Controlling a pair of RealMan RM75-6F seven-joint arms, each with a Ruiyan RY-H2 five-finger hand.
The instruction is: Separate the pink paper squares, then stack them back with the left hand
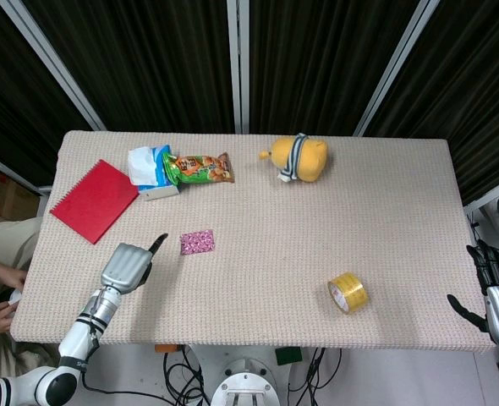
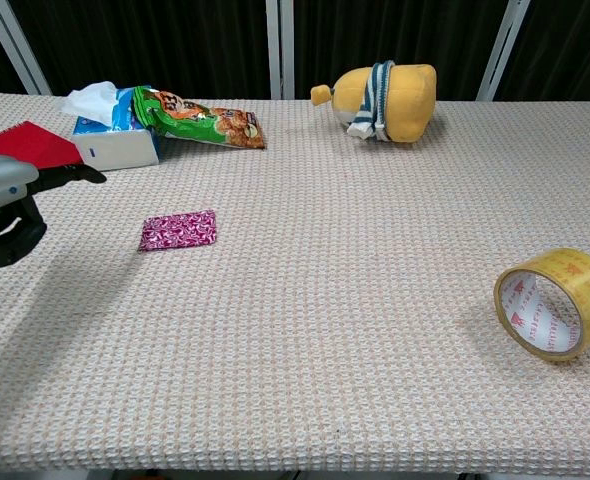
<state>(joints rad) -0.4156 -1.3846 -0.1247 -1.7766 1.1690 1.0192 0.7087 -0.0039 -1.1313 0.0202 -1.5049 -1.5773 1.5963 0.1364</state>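
The pink paper squares (image 1: 197, 242) (image 2: 178, 229) lie flat as one small stack on the woven table mat, left of centre. My left hand (image 1: 129, 264) (image 2: 10, 205) hovers just left of them, back side up, holding nothing. One dark finger (image 1: 158, 244) (image 2: 70, 175) reaches out toward the stack and stops a short gap away from it. My right hand (image 1: 496, 292) hangs beyond the table's right edge with its fingers spread and nothing in it; the chest view does not show it.
A red notebook (image 1: 95, 200), a tissue box (image 1: 150, 172) and a green snack bag (image 1: 199, 167) lie at the back left. A yellow plush toy (image 1: 298, 158) sits at the back centre. A roll of yellow tape (image 1: 348, 293) (image 2: 555, 303) stands front right.
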